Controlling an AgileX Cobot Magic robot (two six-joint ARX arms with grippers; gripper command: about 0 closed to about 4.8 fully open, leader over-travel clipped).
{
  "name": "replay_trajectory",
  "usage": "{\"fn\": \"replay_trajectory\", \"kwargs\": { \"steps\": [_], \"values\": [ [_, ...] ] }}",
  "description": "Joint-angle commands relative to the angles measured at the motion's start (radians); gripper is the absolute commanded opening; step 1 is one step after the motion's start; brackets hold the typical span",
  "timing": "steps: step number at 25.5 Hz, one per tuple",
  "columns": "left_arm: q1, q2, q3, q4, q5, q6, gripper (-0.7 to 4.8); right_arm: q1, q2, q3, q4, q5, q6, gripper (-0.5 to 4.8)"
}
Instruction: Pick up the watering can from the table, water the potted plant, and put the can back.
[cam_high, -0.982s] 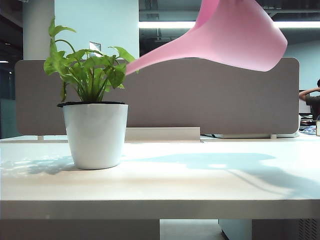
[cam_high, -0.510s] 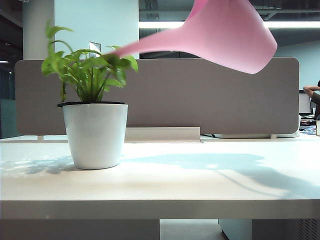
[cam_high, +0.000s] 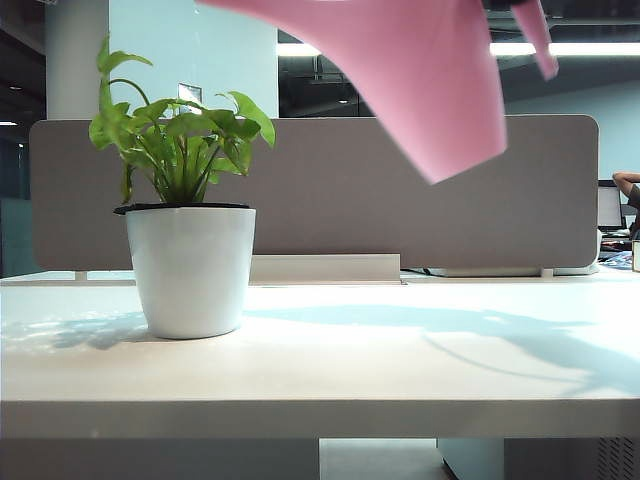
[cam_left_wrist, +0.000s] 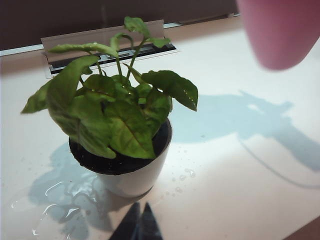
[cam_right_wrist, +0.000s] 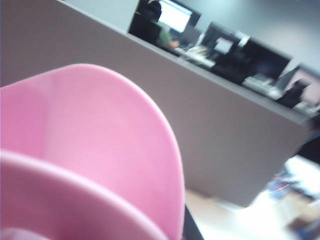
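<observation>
Watering can (cam_high: 430, 80) held aloft, right of the potted plant (cam_high: 185, 235).
Left wrist view: left gripper (cam_left_wrist: 139, 225) pressed together in the air, away from the pot. Right wrist view: can fills part of the frame; right gripper holds the can.

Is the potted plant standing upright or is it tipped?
Upright: the potted plant stands flat on the table, its rim level.

Pink watering can (cam_right_wrist: 90, 165) fills part of view before grey partition (cam_right_wrist: 225, 135).
</observation>
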Motion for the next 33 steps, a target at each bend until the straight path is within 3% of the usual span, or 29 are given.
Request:
{"fn": "replay_trajectory", "kwargs": {
  "steps": [1,3,6,7,16,23,24,25,26,33],
  "values": [
    [-0.001,-0.002,0.003,0.01,0.001,0.0,0.03,-0.003,0.019,-0.197,0.282,-0.045,0.195,-0.06],
    [-0.001,-0.002,0.003,0.01,0.001,0.0,0.03,-0.003,0.047,-0.275,0.38,-0.048,0.246,-0.06],
    [-0.001,-0.012,0.003,0.01,0.001,0.0,0.03,-0.003,0.192,-0.432,0.721,-0.048,0.359,-0.06],
    [-0.001,-0.014,0.003,0.01,0.001,0.0,0.03,-0.003,0.227,-0.446,0.765,-0.048,0.37,-0.06],
    [-0.001,-0.014,0.003,0.01,0.001,0.0,0.03,0.0,0.36,-0.455,0.852,-0.049,0.413,0.09],
    [-0.001,-0.014,0.003,0.01,0.001,0.0,0.03,0.001,0.359,-0.455,0.859,-0.057,0.413,2.76],
    [-0.001,-0.014,0.003,0.01,0.001,0.0,0.03,0.001,0.359,-0.455,0.859,-0.065,0.413,3.27],
    [-0.001,-0.014,0.003,0.01,0.001,0.0,0.03,0.004,0.359,-0.456,0.856,-0.068,0.413,4.3],
    [-0.001,-0.014,0.003,0.01,0.001,0.0,0.03,0.009,0.357,-0.457,0.847,-0.069,0.413,4.79],
    [-0.001,-0.014,0.003,0.011,0.001,0.0,0.03,0.021,0.268,-0.514,0.746,-0.059,0.412,4.79]
  ]
}}
